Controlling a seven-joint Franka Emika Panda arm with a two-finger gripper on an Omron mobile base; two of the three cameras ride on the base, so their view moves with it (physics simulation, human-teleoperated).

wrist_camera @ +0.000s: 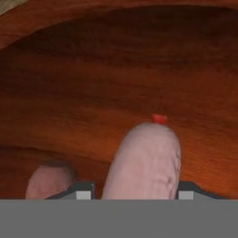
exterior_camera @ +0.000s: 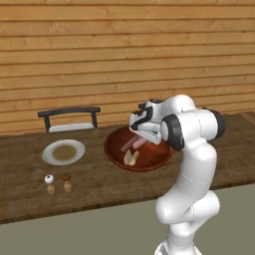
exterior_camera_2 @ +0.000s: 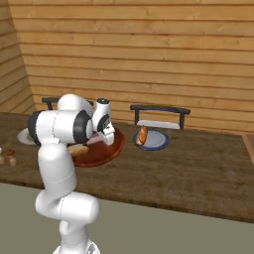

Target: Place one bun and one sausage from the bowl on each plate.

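The reddish-brown bowl (exterior_camera: pixel 112 149) (exterior_camera_2: pixel 106 151) (wrist_camera: pixel 116 69) sits mid-table, holding pink sausages (exterior_camera: pixel 132 143) and a tan bun (exterior_camera: pixel 131 158). My gripper (exterior_camera: pixel 144 135) (wrist_camera: pixel 135 193) reaches down into it. In the hand view its open fingertips (wrist_camera: pixel 83 193) flank one sausage (wrist_camera: pixel 144 158); the right tip is against it and a small gap shows on the left. Another sausage (wrist_camera: pixel 49 179) lies beside it. The pale plate (exterior_camera: pixel 50 154) with a tan centre is bare, left of the bowl. On the bluish plate (exterior_camera_2: pixel 158 144), right of the bowl, lies a tan-and-reddish piece of food (exterior_camera_2: pixel 143 135).
Two small shakers (exterior_camera: pixel 50 184) (exterior_camera: pixel 66 183) stand near the table's front edge, in front of the pale plate. Dark-framed chairs (exterior_camera: pixel 69 117) (exterior_camera_2: pixel 159 115) are tucked in behind the table, against the wooden wall.
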